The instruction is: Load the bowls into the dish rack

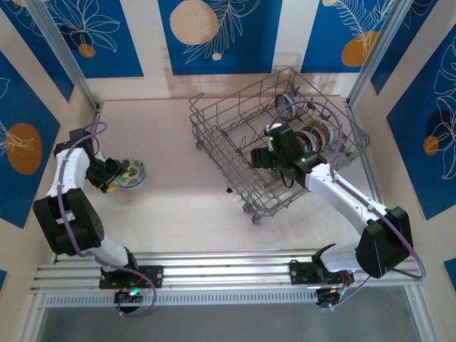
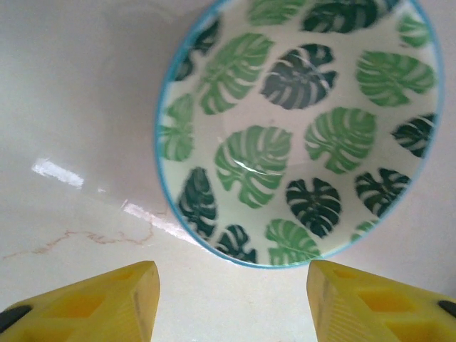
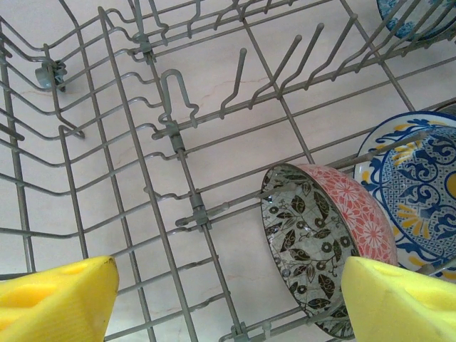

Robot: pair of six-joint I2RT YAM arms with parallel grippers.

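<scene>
A green-leaf bowl (image 1: 132, 172) (image 2: 296, 128) with a blue rim sits upright on the table at the left. My left gripper (image 1: 114, 177) (image 2: 231, 303) is open just short of its near rim, nothing between the yellow fingers. The dish rack (image 1: 217, 139) stands at the centre right. My right gripper (image 1: 258, 158) (image 3: 228, 299) hangs open inside it, holding nothing. A pinkish-grey bowl (image 3: 324, 246) stands on edge among the tines, right beside the right fingertip (image 3: 399, 303). A blue-yellow bowl (image 3: 417, 185) stands behind it. More bowls (image 1: 313, 134) line the rack's far side.
Another blue-patterned bowl (image 3: 420, 14) stands at the rack's far end, also seen as a bowl (image 1: 288, 105) by the back wall. Upright tines (image 3: 235, 85) and wire walls surround the right gripper. Bare table (image 1: 171, 142) lies between the green bowl and the rack.
</scene>
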